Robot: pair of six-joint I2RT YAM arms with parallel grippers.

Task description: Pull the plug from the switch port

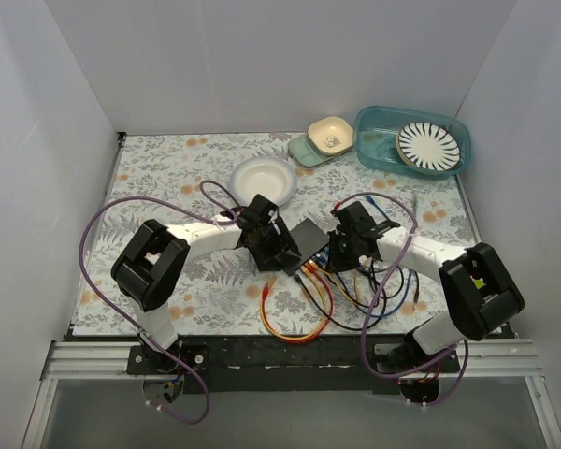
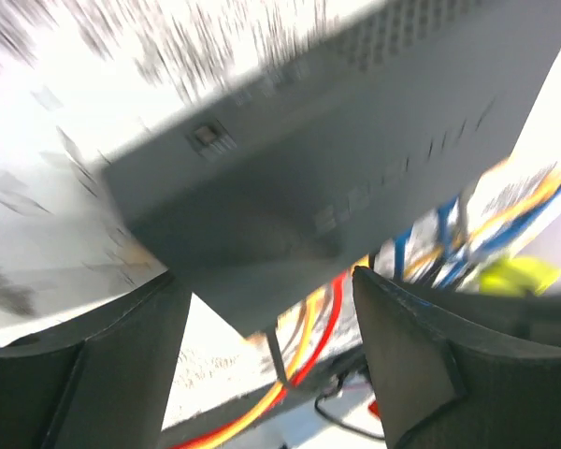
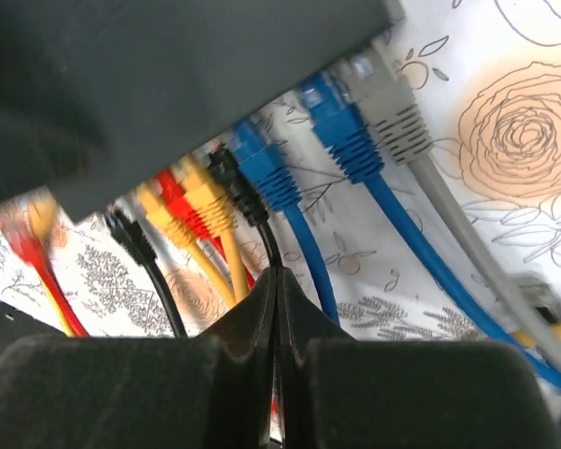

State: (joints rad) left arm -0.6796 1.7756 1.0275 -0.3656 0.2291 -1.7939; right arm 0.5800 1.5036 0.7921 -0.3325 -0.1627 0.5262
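Right gripper (image 3: 279, 281) clenched on black cable (image 3: 263, 239) below its plug (image 3: 226, 174) — left gripper (image 2: 266, 285) released, straddling switch (image 2: 337, 159) corner, likely bracing it.

Lab booth, white walls (image 1: 262, 56), aluminium rail (image 1: 93, 360)

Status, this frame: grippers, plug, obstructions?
Left gripper open, at switch corner. Right gripper shut on black cable, plug seated. Yellow plug and blue plug crowd it.
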